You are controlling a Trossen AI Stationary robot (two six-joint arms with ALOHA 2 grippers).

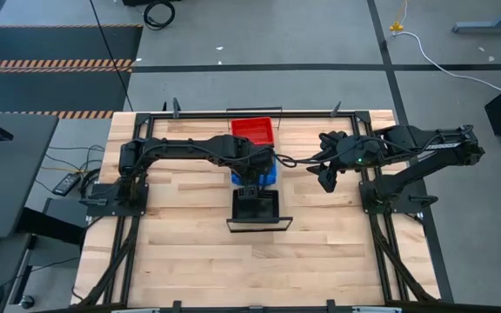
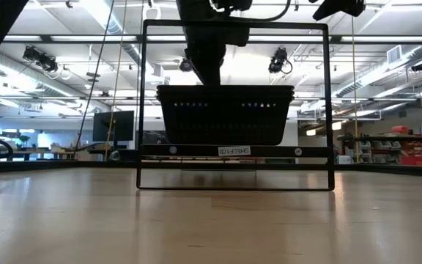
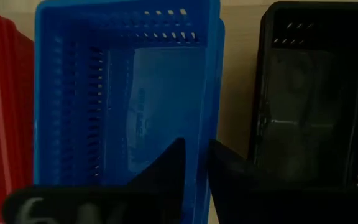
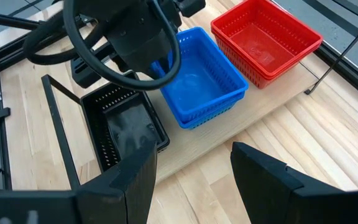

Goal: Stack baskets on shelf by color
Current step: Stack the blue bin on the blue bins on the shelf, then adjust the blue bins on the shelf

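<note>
Three baskets sit in a row on the shelf: red at the far end, blue in the middle, black at the near end. The red and blue ones show stacked rims. My left gripper points down over the blue basket, narrowly open. One finger stands inside it and one outside, on either side of the wall that faces the black basket. My right gripper hangs open and empty above the table, to the right of the shelf.
A thin black metal frame stands around the shelf's near end, where the black basket rests on the labelled board. A black rail runs along the table's far edge. Bare wooden tabletop lies toward the near side.
</note>
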